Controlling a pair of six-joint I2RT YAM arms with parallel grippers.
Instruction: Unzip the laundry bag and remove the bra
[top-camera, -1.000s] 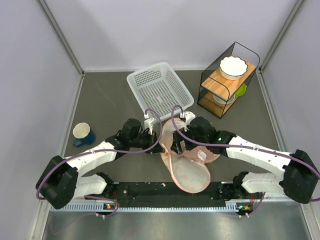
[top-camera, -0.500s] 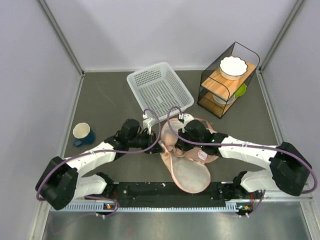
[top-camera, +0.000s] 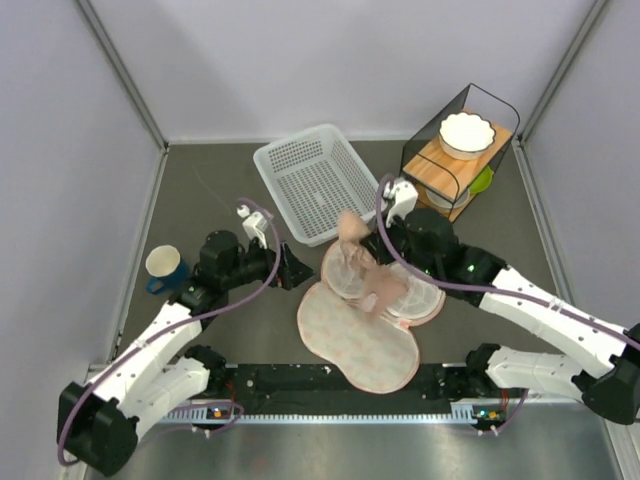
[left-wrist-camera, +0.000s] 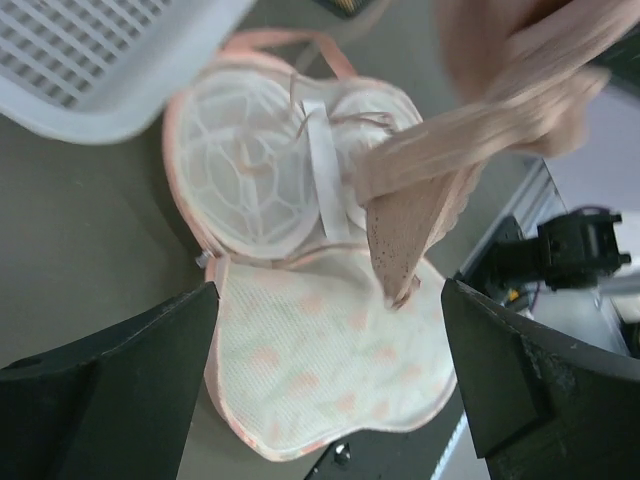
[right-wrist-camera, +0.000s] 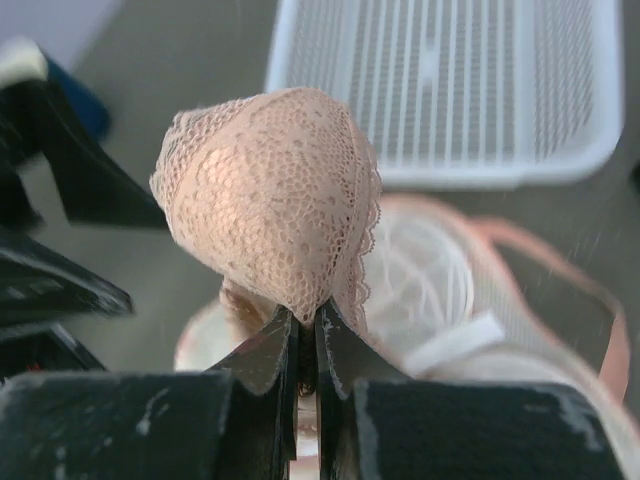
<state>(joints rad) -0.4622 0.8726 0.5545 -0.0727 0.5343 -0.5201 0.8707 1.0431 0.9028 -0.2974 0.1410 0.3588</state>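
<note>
Lifted out of the unzipped laundry bag (top-camera: 360, 345), the bra (top-camera: 352, 240) now hangs just above it, pinched in the right hand (right-wrist-camera: 305, 328), while the left hand (top-camera: 291, 268), drawn back beside the bag, gapes empty, so removal looks nearly done.

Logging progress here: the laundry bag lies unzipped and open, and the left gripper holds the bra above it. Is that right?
Not the left. The right gripper is shut on the bra, as the right wrist view shows; the left gripper is open and empty. The laundry bag does lie unzipped and open.
</note>
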